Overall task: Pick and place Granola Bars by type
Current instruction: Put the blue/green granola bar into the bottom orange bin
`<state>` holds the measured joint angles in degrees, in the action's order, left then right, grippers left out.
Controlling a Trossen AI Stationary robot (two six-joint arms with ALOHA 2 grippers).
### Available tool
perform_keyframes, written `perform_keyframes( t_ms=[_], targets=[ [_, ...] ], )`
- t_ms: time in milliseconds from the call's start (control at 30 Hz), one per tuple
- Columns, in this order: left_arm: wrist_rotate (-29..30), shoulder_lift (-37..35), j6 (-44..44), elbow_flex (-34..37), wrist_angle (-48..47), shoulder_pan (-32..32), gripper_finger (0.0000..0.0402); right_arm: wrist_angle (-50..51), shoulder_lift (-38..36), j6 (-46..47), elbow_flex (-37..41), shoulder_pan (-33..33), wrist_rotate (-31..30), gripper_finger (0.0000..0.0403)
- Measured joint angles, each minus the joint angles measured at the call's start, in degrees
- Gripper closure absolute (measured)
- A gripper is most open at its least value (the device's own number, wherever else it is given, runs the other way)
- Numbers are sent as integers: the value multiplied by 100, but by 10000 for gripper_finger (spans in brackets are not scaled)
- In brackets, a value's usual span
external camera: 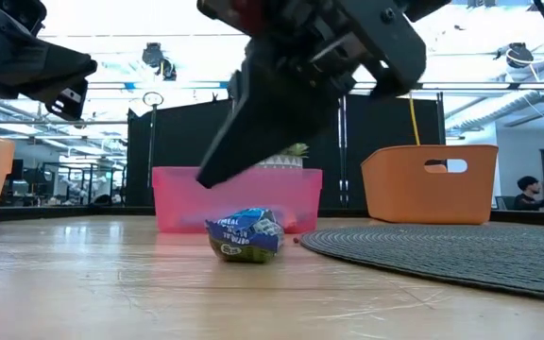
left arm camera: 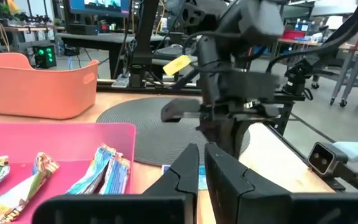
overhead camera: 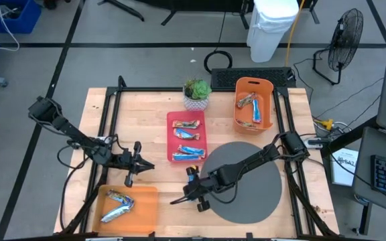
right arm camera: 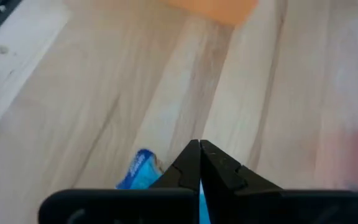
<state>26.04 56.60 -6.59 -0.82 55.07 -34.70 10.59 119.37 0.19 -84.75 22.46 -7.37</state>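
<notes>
A blue-and-white granola bar (external camera: 244,234) lies flat on the wooden table in front of the pink tray (external camera: 173,198). My right gripper (external camera: 211,175) hangs over it, shut, fingers slanting down with a gap above the wrapper. The right wrist view shows the bar (right arm camera: 138,173) just under the shut fingertips (right arm camera: 199,149). From above, the right gripper (overhead camera: 174,200) points toward the near-left orange tray (overhead camera: 146,194). My left gripper (overhead camera: 151,165) hovers left of it, shut (left arm camera: 201,152). Other bars lie in the pink tray (overhead camera: 186,137), the orange basket (overhead camera: 253,107) and the near-left tray (overhead camera: 119,204).
A round grey mat (overhead camera: 260,194) covers the table's near right, partly under the right arm. A potted plant (overhead camera: 196,94) stands at the far edge beside the orange basket (overhead camera: 268,87). Black frame rails (overhead camera: 109,120) run along both table sides.
</notes>
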Motion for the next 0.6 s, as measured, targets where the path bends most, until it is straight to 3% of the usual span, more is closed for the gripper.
perform_keyframes(
  t_ms=[233, 600],
  targets=[
    [13, 2, -155, 0, -144, 2, 366, -105, 7, -514, 70, 202, 389, 365],
    [15, 2, -120, 0, -144, 2, 366, -294, 9, -539, 575, 365, 289, 228]
  ],
)
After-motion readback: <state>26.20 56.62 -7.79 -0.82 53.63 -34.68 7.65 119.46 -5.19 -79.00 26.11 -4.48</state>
